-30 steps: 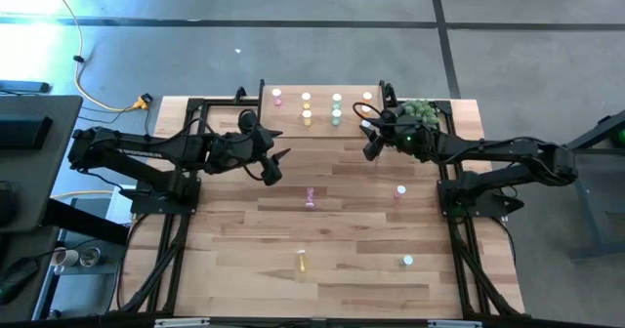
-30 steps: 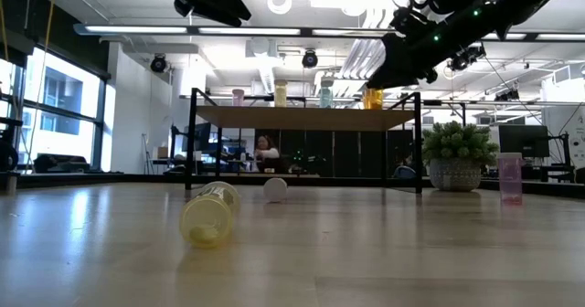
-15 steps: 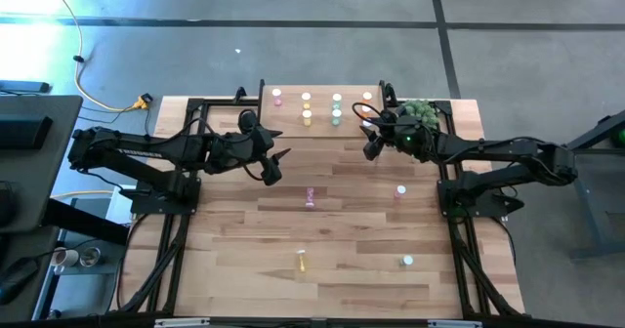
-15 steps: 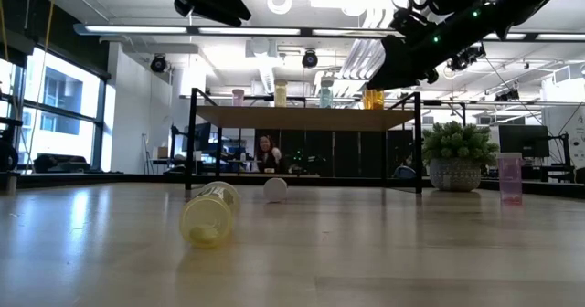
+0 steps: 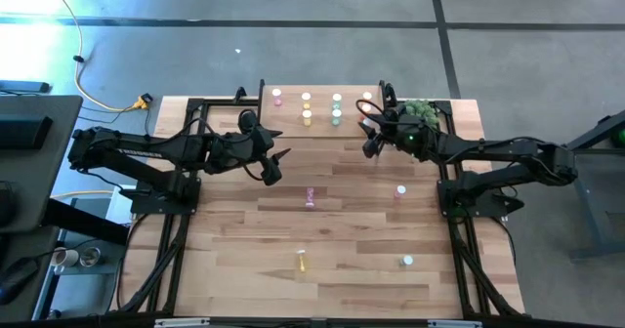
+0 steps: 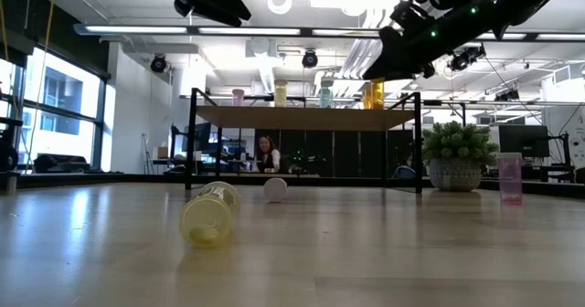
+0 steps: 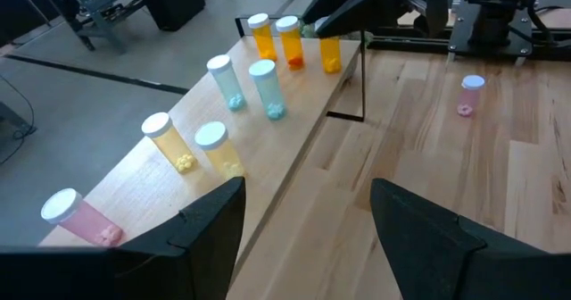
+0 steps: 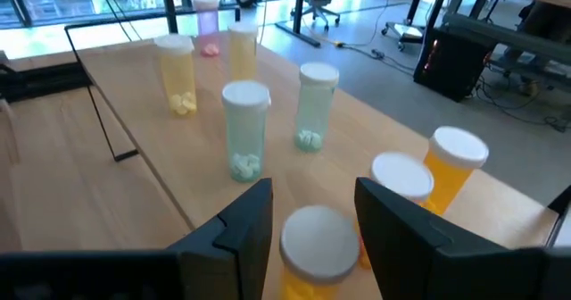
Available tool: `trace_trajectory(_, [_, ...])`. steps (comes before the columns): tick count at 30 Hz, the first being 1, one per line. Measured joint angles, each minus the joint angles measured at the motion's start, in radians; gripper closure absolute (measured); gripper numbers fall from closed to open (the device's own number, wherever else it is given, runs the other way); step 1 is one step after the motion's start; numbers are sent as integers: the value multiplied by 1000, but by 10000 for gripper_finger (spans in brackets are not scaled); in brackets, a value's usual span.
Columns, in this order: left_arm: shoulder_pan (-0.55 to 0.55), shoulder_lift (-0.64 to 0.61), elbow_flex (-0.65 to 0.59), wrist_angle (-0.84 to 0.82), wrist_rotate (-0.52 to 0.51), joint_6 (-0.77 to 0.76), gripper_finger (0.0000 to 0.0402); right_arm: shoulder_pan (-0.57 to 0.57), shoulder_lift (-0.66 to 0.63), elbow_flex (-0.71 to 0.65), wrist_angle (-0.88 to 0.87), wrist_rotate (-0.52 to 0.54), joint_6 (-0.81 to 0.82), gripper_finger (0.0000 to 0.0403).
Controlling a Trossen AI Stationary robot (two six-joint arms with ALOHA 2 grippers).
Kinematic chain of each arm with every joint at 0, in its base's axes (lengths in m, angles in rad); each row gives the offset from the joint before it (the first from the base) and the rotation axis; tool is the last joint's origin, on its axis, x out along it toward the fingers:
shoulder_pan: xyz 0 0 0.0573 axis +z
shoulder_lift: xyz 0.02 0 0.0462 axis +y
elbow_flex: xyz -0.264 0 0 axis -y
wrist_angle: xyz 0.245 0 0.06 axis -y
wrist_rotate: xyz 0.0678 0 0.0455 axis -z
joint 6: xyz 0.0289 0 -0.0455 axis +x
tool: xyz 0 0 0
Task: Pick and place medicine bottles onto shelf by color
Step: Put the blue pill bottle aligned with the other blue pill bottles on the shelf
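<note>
Seven bottles on shelf: the small light-wood shelf on black metal legs (image 5: 322,108) is seen at the table's far edge; from the left, one pink-bodied white-capped bottle (image 7: 80,218), two yellow (image 7: 169,141), two pale green (image 7: 265,87) and two orange (image 7: 264,36) are stood on it.
Left gripper: the dark two-finger left gripper (image 5: 276,167) is held over the table left of the shelf's front, fingers spread wide, nothing between them.
Loose bottles: a pink bottle (image 5: 311,197) is laid on its side mid-table, a yellow bottle (image 5: 301,262) is laid on its side nearer the front, another pink one (image 5: 399,190) and a white-capped one (image 5: 407,261) are set to the right.
Right gripper: the dark right gripper (image 5: 369,133) is held at the shelf's right end, fingers parted on either side of a third orange white-capped bottle (image 8: 314,251); whether it is gripped cannot be told.
Plant: a green potted plant (image 5: 418,109) is set just right of the shelf.
</note>
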Motion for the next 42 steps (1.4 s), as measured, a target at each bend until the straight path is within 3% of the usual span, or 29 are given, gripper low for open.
trace_trajectory(11, [0,0,0,-4,0,0,172,26,-50,0,37,-45,-49,250])
trace_trajectory(22, [0,0,0,-11,0,0,172,190,-180,1,14,-31,-104,250])
trace_trajectory(35, [0,0,0,-11,6,-3,172,447,-211,1,-161,-32,62,250])
trace_trajectory(42, [-1,0,0,-11,88,-59,172,584,-211,1,-323,-54,303,252])
